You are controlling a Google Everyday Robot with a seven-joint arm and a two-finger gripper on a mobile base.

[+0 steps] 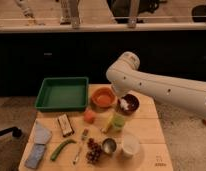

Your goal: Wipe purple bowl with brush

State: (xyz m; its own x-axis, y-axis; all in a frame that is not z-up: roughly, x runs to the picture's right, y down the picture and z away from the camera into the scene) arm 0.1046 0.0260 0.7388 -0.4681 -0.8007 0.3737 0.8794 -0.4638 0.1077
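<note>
The purple bowl [131, 104] sits on the wooden table [146, 127], right of the orange bowl [102, 96]. My white arm reaches in from the right, bends at an elbow above the table and comes down to the bowl. My gripper [121, 98] is at the bowl's left rim, mostly hidden under the arm. A small whitish piece [125, 104] shows inside the bowl just below the gripper; it looks like the brush head. The brush's thin handle is hidden.
A green tray [61, 93] stands at the back left. Nearer the front are an orange fruit [89, 116], a yellow-green item [117, 121], a metal cup [109, 145], a white cup [129, 145], grapes [93, 152], a fork [78, 150] and a blue cloth [40, 134].
</note>
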